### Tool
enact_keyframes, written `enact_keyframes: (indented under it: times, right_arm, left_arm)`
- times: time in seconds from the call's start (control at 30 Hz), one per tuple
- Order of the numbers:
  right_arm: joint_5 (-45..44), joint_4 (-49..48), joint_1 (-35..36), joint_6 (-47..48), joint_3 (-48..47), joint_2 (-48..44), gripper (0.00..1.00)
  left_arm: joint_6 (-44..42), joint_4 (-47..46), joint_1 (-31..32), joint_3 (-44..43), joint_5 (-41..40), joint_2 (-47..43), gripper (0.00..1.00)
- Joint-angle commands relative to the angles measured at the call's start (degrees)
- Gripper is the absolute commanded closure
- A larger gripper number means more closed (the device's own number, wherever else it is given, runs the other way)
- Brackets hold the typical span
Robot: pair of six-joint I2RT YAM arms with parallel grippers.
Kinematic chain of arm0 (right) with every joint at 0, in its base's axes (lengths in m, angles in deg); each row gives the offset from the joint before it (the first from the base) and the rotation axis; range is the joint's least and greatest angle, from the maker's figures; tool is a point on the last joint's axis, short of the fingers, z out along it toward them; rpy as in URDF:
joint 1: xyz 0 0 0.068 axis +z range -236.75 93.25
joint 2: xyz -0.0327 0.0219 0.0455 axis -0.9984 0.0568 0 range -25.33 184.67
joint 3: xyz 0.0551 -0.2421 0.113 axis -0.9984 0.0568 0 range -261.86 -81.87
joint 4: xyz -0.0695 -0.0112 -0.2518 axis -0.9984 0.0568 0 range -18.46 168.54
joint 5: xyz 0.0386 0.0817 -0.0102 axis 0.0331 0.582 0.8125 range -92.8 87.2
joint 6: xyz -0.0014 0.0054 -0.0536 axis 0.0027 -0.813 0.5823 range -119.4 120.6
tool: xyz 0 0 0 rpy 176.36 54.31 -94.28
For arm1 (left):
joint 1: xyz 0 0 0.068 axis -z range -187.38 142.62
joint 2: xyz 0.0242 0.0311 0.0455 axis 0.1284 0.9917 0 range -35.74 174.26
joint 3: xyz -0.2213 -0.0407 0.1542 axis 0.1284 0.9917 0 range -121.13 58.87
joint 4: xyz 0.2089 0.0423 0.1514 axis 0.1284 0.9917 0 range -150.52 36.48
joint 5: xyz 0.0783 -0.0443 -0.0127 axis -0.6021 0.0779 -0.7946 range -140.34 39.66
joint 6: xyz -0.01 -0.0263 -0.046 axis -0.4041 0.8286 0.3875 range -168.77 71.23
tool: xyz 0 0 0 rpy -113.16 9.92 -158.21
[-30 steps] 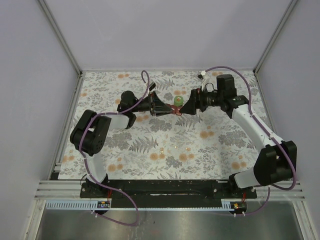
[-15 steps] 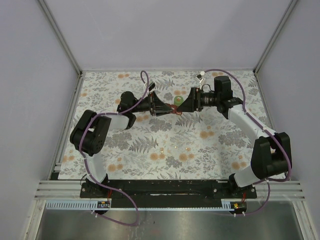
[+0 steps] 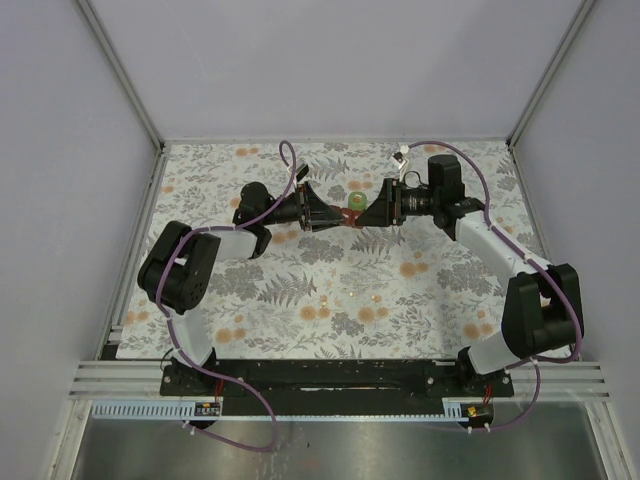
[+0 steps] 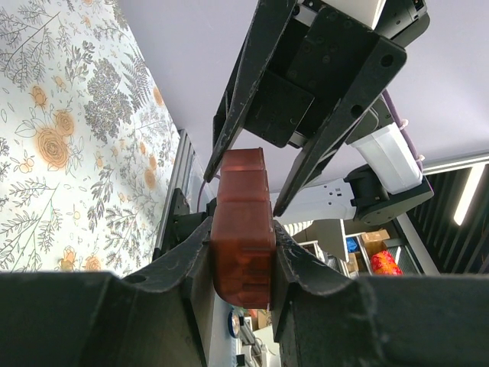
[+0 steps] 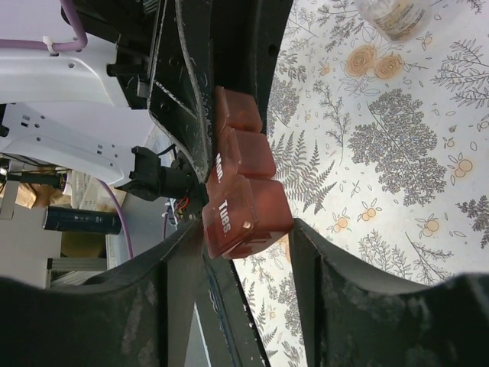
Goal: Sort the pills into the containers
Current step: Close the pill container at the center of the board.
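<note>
The dark-red pill box (image 4: 243, 229) is held in the air between both arms over the middle of the cloth. My left gripper (image 4: 243, 237) is shut on one end of it. My right gripper (image 5: 246, 229) is open and straddles the other end, labelled "Tues" (image 5: 243, 206); one finger touches the box and the other stands off it. In the top view the box (image 3: 351, 222) sits between the left gripper (image 3: 338, 218) and the right gripper (image 3: 366, 217). The green bottle (image 3: 354, 203) stands just behind them. A pale bottle (image 5: 393, 15) stands on the cloth. Tiny pale specks, perhaps pills (image 3: 352, 293), lie nearer the front.
The flowered cloth (image 3: 260, 290) covers the table between grey walls. The black base rail (image 3: 330, 375) runs along the near edge. A purple cable (image 3: 292, 160) loops over the left arm, and another runs along the right arm.
The right gripper has partly closed around the free end of the pill box. The left gripper has kept hold of the box in place.
</note>
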Motion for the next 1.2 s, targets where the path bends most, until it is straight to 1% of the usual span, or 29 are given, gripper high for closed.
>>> enact_keyframes:
  times: [0.0, 0.1, 0.33, 0.47, 0.6, 0.77, 0.9, 0.93, 0.97, 1.17]
  right_arm:
    - [1.8, -3.2, 0.0, -0.4, 0.5, -0.7, 0.46]
    - [1.9, -3.8, 0.5, -0.5, 0.8, -0.8, 0.49]
    - [2.1, -4.2, 1.7, -0.1, 0.7, -0.8, 0.50]
    - [2.2, -4.3, 2.3, 0.1, 0.8, -0.8, 0.47]
    - [2.2, -3.9, 2.7, 0.3, 0.8, -0.7, 0.47]
    - [2.3, -3.2, 2.7, 0.9, 0.4, -0.8, 0.55]
    - [2.5, -3.0, 2.7, 1.2, 0.4, -1.0, 0.68]
    - [2.5, -2.9, 2.7, 1.3, 0.3, -1.1, 0.69]
    - [2.6, -2.7, 2.7, 1.2, 0.3, -1.2, 0.73]
    - [3.9, -2.7, 2.7, -0.1, -0.5, -0.9, 0.79]
  left_arm:
    - [-1.0, -3.0, -0.1, 0.2, -1.0, -2.0, 1.00]
    - [-0.6, -3.4, 0.0, 0.3, -1.1, -1.9, 1.00]
    - [0.6, -5.3, 0.3, 0.2, -1.2, -1.6, 1.00]
    - [0.8, -5.6, 0.5, 0.3, -1.6, -1.3, 1.00]
    - [1.3, -6.3, 0.6, 0.0, -1.5, -0.9, 1.00]
    - [1.3, -6.3, 0.7, 0.1, -1.4, -1.1, 1.00]
    - [1.2, -6.0, 0.7, 0.1, -1.4, -1.0, 1.00]
    - [1.0, -5.8, 0.7, 0.2, -1.5, -0.9, 1.00]
    - [1.0, -5.7, 0.7, 0.1, -1.4, -0.9, 1.00]
    - [-0.2, -5.5, 0.7, -0.2, -0.3, -0.5, 1.00]
